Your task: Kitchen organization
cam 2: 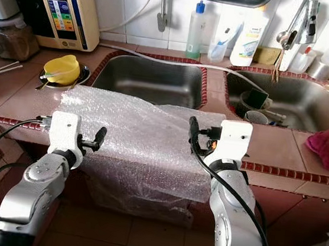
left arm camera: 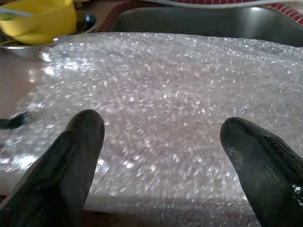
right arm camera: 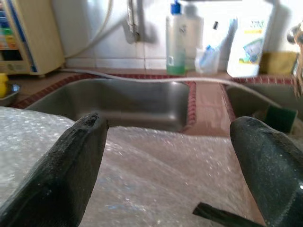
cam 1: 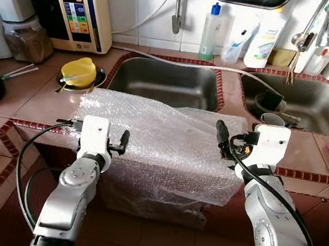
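Clear bubble-wrap sheet [cam 1: 162,140] drapes over the tiled table's [cam 1: 30,99] near edge, before the steel sink [cam 1: 166,81]. Left hand [cam 1: 117,143] at its left edge, right hand [cam 1: 224,143] at its right. Left wrist view: fingers [left arm camera: 71,165] apart over the wrap. Right wrist view: fingers [right arm camera: 71,165] apart too.

Kitchen seen from above, lit brightly — glare on the white tiled wall [cam 1: 148,8] behind. Terracotta-tiled counter [cam 1: 30,99] with a dark red patterned edge, wrapping round at the left. Two stainless steel sink basins set into it — left basin [cam 1: 163,81], right basin [cam 1: 309,104] — with a tap [cam 1: 309,29] above the right one. Below, a reddish-brown tiled floor [cam 1: 157,241]. Beige wall-side appliance [cam 1: 82,10] at the back left.
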Robot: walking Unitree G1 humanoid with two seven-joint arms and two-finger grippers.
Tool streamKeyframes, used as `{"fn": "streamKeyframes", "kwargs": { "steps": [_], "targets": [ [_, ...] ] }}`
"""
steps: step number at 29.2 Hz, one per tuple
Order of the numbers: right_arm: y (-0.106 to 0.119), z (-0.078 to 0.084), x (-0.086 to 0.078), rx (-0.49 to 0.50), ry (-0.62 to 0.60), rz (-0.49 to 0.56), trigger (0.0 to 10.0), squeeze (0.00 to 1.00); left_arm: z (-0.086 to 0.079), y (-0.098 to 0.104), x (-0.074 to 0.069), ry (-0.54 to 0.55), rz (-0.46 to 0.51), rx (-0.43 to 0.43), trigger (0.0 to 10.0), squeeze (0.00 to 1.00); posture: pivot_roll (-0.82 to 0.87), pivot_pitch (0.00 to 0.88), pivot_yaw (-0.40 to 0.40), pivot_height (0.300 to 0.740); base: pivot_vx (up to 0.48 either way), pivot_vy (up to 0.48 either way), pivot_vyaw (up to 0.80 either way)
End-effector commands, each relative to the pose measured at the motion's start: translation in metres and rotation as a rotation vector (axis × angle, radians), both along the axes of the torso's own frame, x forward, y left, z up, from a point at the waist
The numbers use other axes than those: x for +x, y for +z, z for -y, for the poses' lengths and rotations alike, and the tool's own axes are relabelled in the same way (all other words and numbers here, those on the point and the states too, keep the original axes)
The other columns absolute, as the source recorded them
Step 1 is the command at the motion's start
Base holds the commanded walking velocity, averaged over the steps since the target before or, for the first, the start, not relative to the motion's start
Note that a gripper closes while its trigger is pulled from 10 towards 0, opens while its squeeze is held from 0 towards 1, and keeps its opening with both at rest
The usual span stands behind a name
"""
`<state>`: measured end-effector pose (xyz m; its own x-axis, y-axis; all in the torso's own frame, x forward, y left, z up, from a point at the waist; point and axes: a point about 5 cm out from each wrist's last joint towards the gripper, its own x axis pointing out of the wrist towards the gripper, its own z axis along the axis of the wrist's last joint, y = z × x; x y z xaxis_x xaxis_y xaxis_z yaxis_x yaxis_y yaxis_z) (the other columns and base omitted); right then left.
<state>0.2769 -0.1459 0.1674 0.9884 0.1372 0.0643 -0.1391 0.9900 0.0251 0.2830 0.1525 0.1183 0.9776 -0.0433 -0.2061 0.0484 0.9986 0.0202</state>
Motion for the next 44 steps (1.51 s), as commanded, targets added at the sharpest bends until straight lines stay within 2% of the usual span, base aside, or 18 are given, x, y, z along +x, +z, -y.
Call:
{"fn": "streamKeyframes", "kwargs": {
  "steps": [1, 5, 12, 30, 39, 44],
  "targets": [
    [0.003, 0.000, -0.003, -0.010, 0.008, 0.004, 10.0, 0.00, -0.010, -0.001, -0.004, 0.034, -0.013, 0.013, 10.0, 0.00, -0.01, 0.000, 0.007, 0.740, 0.000, 0.000, 0.00],
    [0.003, 0.001, -0.004, -0.021, 0.012, -0.004, 10.0, 0.00, -0.011, -0.004, -0.007, 0.041, -0.025, 0.005, 10.0, 0.00, -0.01, 0.000, 0.003, 0.740, 0.000, 0.000, 0.00],
    [0.003, 0.000, -0.004, -0.024, 0.008, -0.007, 10.0, 0.00, -0.006, -0.001, -0.003, 0.000, -0.023, 0.008, 10.0, 0.00, -0.02, 0.000, 0.014, 0.740, 0.000, 0.000, 0.00],
    [0.005, -0.001, -0.001, -0.018, 0.002, -0.001, 10.0, 0.00, -0.003, -0.001, 0.000, 0.012, -0.028, -0.007, 10.0, 0.00, -0.02, 0.000, 0.017, 0.740, 0.000, 0.341, 0.00],
    [0.008, 0.000, 0.002, -0.021, -0.008, 0.011, 10.0, 0.00, 0.009, 0.010, 0.008, -0.016, 0.031, -0.019, 10.0, 0.00, -0.02, 0.000, 0.014, 0.740, 0.000, 0.000, 0.00],
    [0.012, -0.001, 0.005, -0.031, -0.004, 0.031, 10.0, 0.00, 0.019, 0.021, 0.015, -0.026, 0.123, -0.020, 10.0, 0.00, -0.02, 0.000, 0.005, 0.740, 0.000, 0.000, 0.00]
  ]
}}
